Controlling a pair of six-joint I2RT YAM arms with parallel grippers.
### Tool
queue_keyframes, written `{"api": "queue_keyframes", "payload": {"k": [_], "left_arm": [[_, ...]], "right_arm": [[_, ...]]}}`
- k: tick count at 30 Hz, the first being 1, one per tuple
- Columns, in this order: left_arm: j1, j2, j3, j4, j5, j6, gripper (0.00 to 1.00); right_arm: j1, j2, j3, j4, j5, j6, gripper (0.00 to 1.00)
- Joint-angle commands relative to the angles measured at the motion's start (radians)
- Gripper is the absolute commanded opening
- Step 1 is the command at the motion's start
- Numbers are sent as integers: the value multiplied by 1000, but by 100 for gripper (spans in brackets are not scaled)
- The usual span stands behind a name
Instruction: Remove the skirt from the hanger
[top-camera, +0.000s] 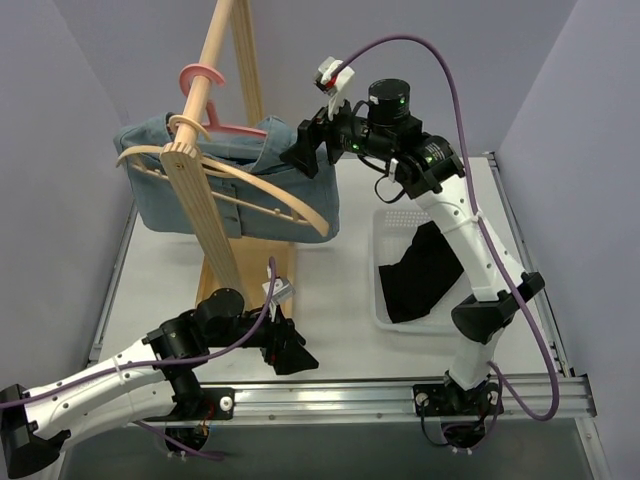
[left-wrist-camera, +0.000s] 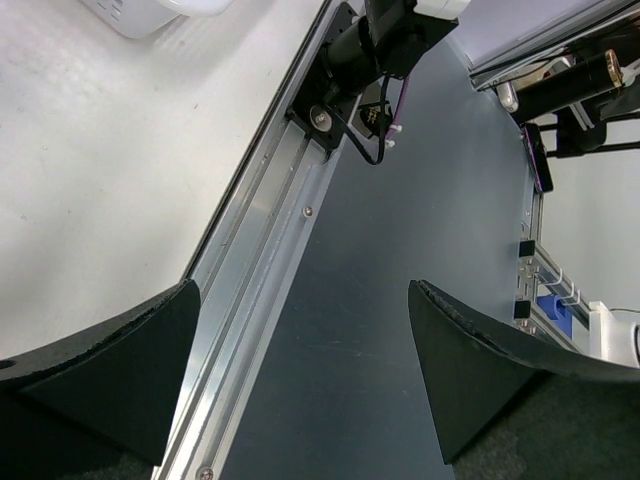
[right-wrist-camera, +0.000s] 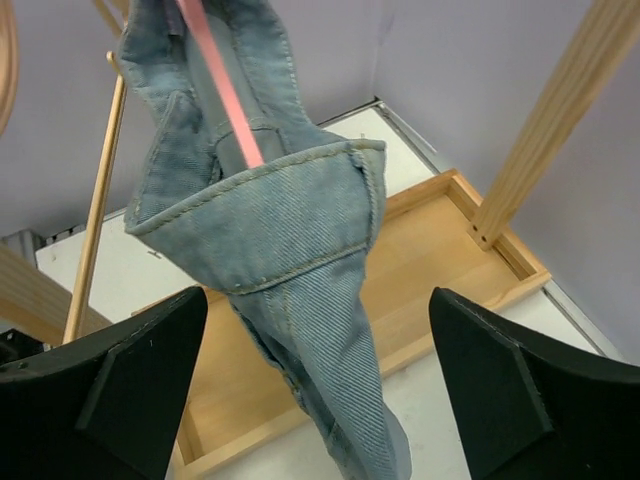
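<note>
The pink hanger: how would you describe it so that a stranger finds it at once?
Find the wooden rack on the left. On its sloping rail hangs a blue denim skirt; the pink hanger carries it. The neighbouring hanger is bare wood.

You have one denim skirt (top-camera: 160, 205) to count, at the far left of the worktop (top-camera: 340, 295). It hangs on one pink hanger (top-camera: 200, 76). You also have one wooden hanger (top-camera: 270, 190), which makes two hangers in all, both on one wooden rack (top-camera: 205, 215). On the right you have one white basket (top-camera: 385, 225) with one black garment (top-camera: 420, 270) in it. That gives you two pieces of clothing. There are two arms, so you have two end effectors: the left end effector (top-camera: 292, 352) and the right end effector (top-camera: 300, 152).
</note>
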Motion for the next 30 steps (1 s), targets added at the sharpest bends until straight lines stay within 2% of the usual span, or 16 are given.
{"api": "queue_keyframes", "payload": {"k": [1, 10, 11, 12, 16, 19, 20, 26, 30], "left_arm": [[26, 9, 15, 69, 52, 17, 94], [64, 12, -1, 77, 95, 8, 94], [68, 11, -7, 77, 95, 3, 94], [71, 9, -11, 80, 98, 2, 94], [81, 11, -14, 88, 110, -2, 94], [89, 18, -14, 92, 118, -2, 94], [91, 22, -14, 95, 120, -3, 94], [95, 35, -26, 123, 133, -23, 94], [97, 43, -34, 150, 144, -40, 94]], "right_arm": [[-1, 32, 47, -3, -137, -24, 87], [-2, 136, 104, -88, -189, -81, 73], [-2, 147, 105, -89, -194, -81, 68], [-1, 152, 111, -91, -195, -81, 53], [2, 161, 114, -85, -209, -87, 35], [2, 155, 117, -65, -228, -89, 3], [4, 150, 114, -54, -231, -80, 0], [8, 145, 133, 18, -301, -35, 0], [56, 135, 140, 111, -268, -21, 0]]}}
